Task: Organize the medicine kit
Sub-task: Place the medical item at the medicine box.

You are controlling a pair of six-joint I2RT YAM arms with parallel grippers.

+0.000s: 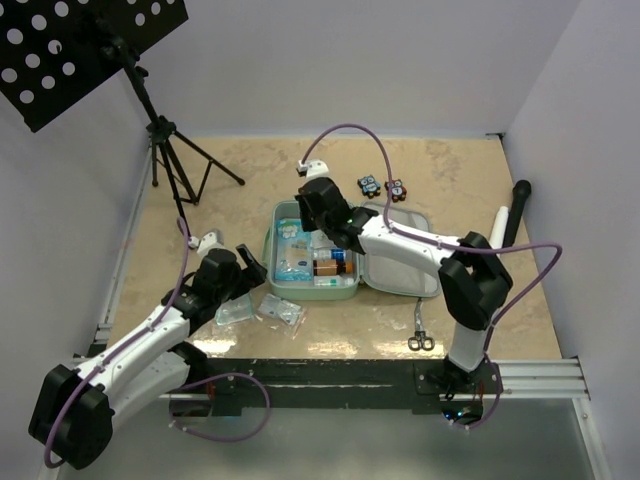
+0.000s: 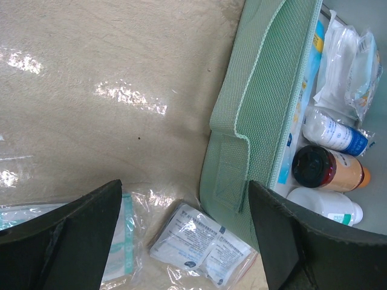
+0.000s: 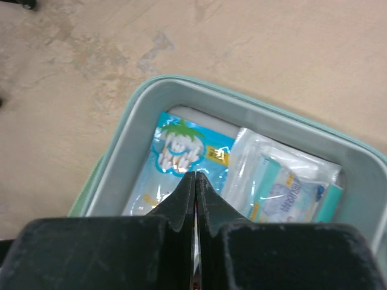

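The right gripper [image 3: 195,176] is being held closed, empty, over the open kit [image 3: 130,121]; the left gripper [image 2: 182,187] is being held apart over packets [image 2: 202,244].

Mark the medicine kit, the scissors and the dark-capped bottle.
medicine kit [image 2: 266,90], left wrist view, green mesh outer wall
scissors [image 1: 421,341], top external view, handle loops
dark-capped bottle [image 2: 340,171], left wrist view, orange body beside the cap

Robot lab cell; white walls [image 1: 350,60], tripod [image 1: 176,170], aluminium rail [image 1: 540,377]
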